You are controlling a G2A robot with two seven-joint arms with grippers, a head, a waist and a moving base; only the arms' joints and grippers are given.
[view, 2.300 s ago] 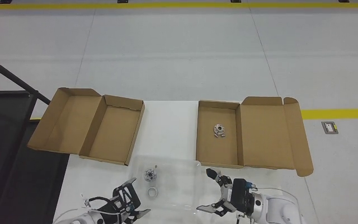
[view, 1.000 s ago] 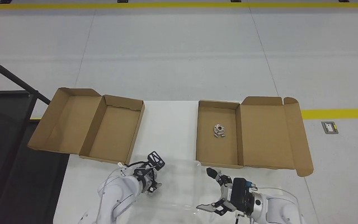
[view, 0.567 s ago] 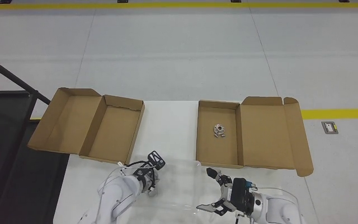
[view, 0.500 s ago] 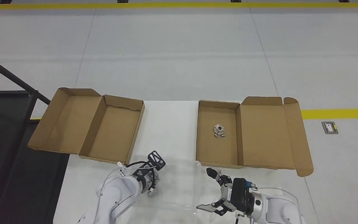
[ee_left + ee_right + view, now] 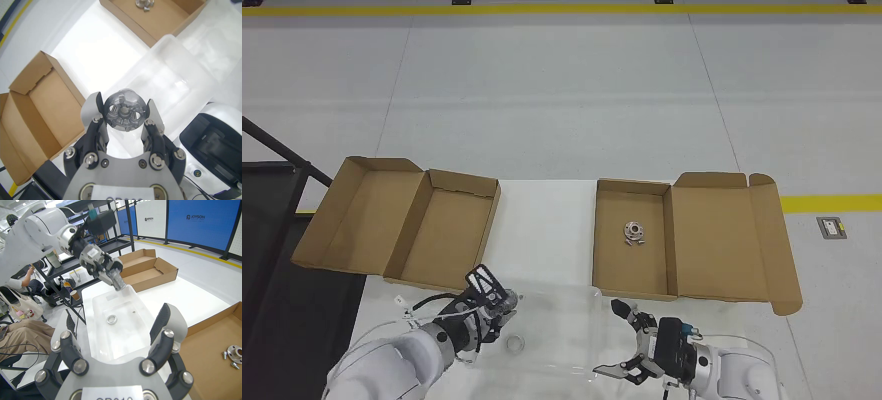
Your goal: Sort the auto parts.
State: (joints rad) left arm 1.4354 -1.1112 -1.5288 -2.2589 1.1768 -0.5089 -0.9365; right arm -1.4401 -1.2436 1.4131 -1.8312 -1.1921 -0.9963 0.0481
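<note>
My left gripper [image 5: 123, 111] is shut on a grey toothed gear hub [image 5: 123, 113] and holds it above the far left corner of the clear plastic tray [image 5: 572, 300]. The top view shows that gripper [image 5: 497, 300] just in front of the left cardboard box [image 5: 442, 240]. A silver ring [image 5: 514, 343] lies on the tray floor. My right gripper [image 5: 117, 323] stands open over the tray's near right side, nothing between its fingers. In the right cardboard box [image 5: 607, 250] lies a flanged metal part [image 5: 633, 232] with two loose bolts beside it.
Both boxes lie with their lids folded flat outward, the left box [image 5: 151, 270] without parts. A small speck [image 5: 133, 312] sits on the tray floor near the ring [image 5: 112, 319]. A black rack stands off the table's left edge.
The left arm came up from the table's near edge to the gear hub in the tray, shut on it and lifted it up and to the left. The right arm has kept still.
</note>
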